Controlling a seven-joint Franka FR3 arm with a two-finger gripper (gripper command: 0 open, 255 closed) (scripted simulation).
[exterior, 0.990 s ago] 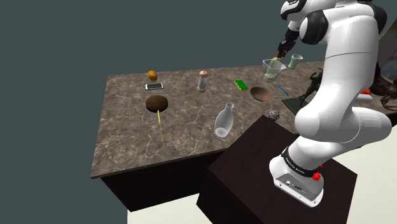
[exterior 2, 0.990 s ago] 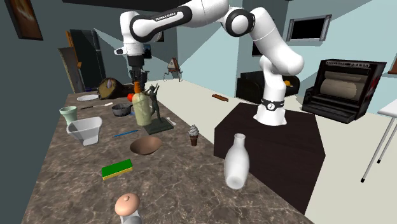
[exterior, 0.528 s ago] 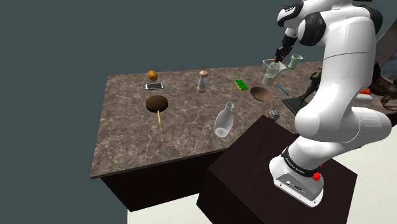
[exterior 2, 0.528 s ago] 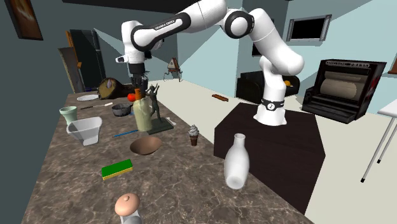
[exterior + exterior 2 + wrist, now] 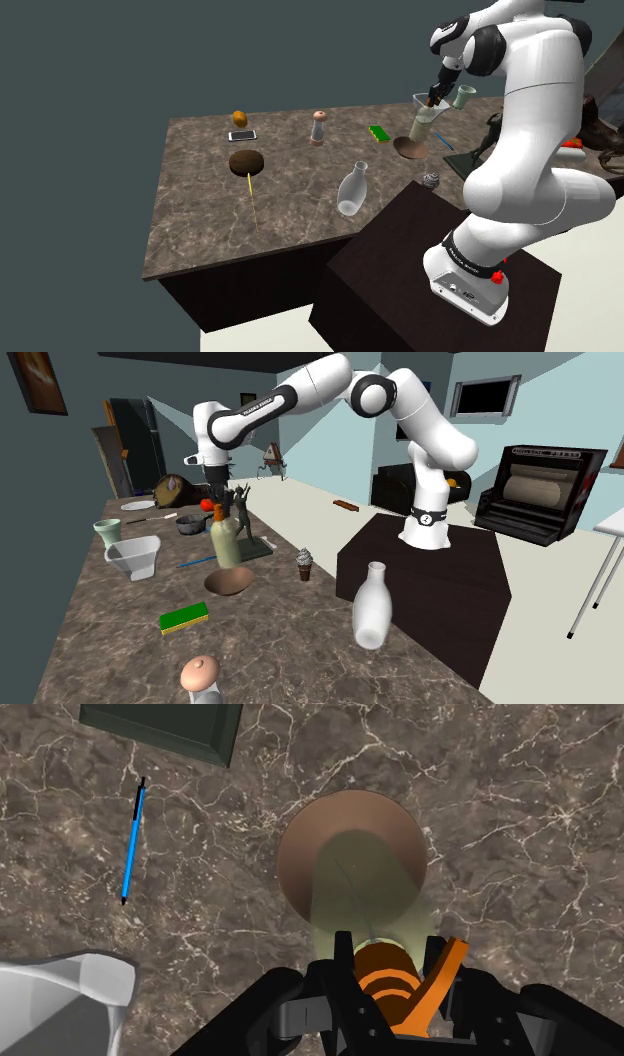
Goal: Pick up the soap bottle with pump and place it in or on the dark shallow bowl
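Note:
The soap bottle (image 5: 226, 540) is pale olive green with an orange pump (image 5: 395, 986). My gripper (image 5: 216, 500) is shut on the pump neck, and the bottle hangs upright from it. Below it on the marble counter sits the shallow brown bowl (image 5: 229, 583). In the wrist view the bottle body (image 5: 365, 894) covers the middle of the bowl (image 5: 300, 849), with my gripper (image 5: 388, 959) clasping the pump between the black fingers (image 5: 343, 962). In the shoulder view the bottle (image 5: 423, 125) hangs from my gripper (image 5: 434, 97) just above the bowl (image 5: 408, 149); whether they touch I cannot tell.
Near the bowl lie a blue pen (image 5: 132, 841), a white measuring jug (image 5: 60, 1004) and the dark green base of a figurine (image 5: 165, 729). A green sponge (image 5: 379, 133), a pale empty bottle (image 5: 351, 188) and a small cupcake-like item (image 5: 305, 562) also stand on the counter.
My gripper has carried the bottle from beside the figurine and jug toward the shoulder view's left and lower, so it now hangs over the bowl. The grip has stayed shut.

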